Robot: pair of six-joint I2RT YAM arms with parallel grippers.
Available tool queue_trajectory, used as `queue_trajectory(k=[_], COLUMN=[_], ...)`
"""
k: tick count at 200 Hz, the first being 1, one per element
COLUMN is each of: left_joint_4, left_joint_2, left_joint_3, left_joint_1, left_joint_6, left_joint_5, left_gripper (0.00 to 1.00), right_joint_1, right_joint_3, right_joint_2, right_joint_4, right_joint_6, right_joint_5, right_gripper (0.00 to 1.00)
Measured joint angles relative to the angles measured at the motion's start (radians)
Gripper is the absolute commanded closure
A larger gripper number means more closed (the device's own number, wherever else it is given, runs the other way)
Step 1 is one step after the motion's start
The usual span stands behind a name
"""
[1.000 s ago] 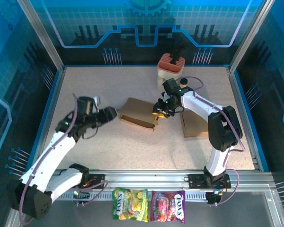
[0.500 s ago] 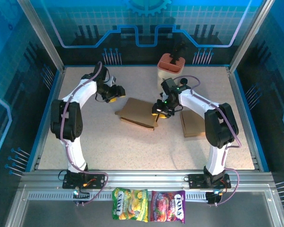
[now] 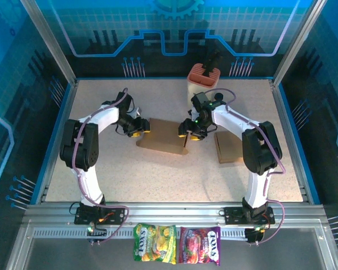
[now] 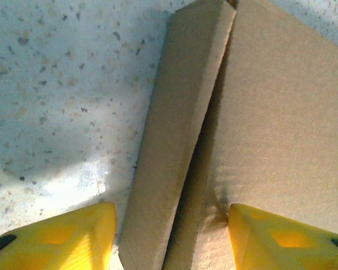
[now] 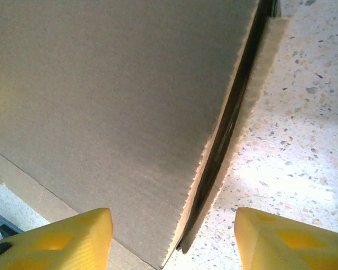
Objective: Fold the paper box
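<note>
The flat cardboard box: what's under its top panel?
A lower cardboard flap peeks out along the edge, on the speckled table. The dark gap between hides anything deeper.

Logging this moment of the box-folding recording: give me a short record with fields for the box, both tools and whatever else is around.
box: brown cardboard, lying flat in the middle, not yet folded up
left tool: at the box's left edge, fingers apart, straddling a narrow side flap
right tool: at the box's right edge, fingers apart across that edge
second cardboard piece: flat, right of the box, apart from it
container: orange-topped, at the back
candy bags: two, side by side at the near edge
</note>
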Motion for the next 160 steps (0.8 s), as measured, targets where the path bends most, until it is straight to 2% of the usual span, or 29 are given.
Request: queue_trajectory(k=[35,65,89,140,160], left_joint_4=[0.034,0.049,0.067,0.103,0.111], left_joint_2=[-0.052,-0.09,-0.108,-0.134,-0.161], left_joint_3=[-0.049,-0.096,-0.132,-0.211,-0.245], left_joint_1=[-0.004,-0.014,-0.017,-0.017,-0.017], left_joint_6=[-0.022,-0.034,-0.05,-0.077,-0.087], left_joint_5=[0.0,0.0,0.005,0.023,0.027], left_gripper=[0.47,0.52,0.56,0.58,0.61], right_joint_1=[-0.014,-0.018,-0.021,-0.026,-0.026], right_joint_3=[-0.003,-0.005,-0.005,-0.01,-0.011], right_joint_2=[0.027,0.045,0.052,0.078,0.079], right_joint_4=[0.002,0.007,0.016,0.035,0.041], right_joint_6=[-0.038,-0.068,-0.079,-0.101,-0.112], right_joint_5=[-0.012,-0.024,-0.036,-0.052,-0.053], right_gripper=[0.4,0.42,0.49,0.61,0.65])
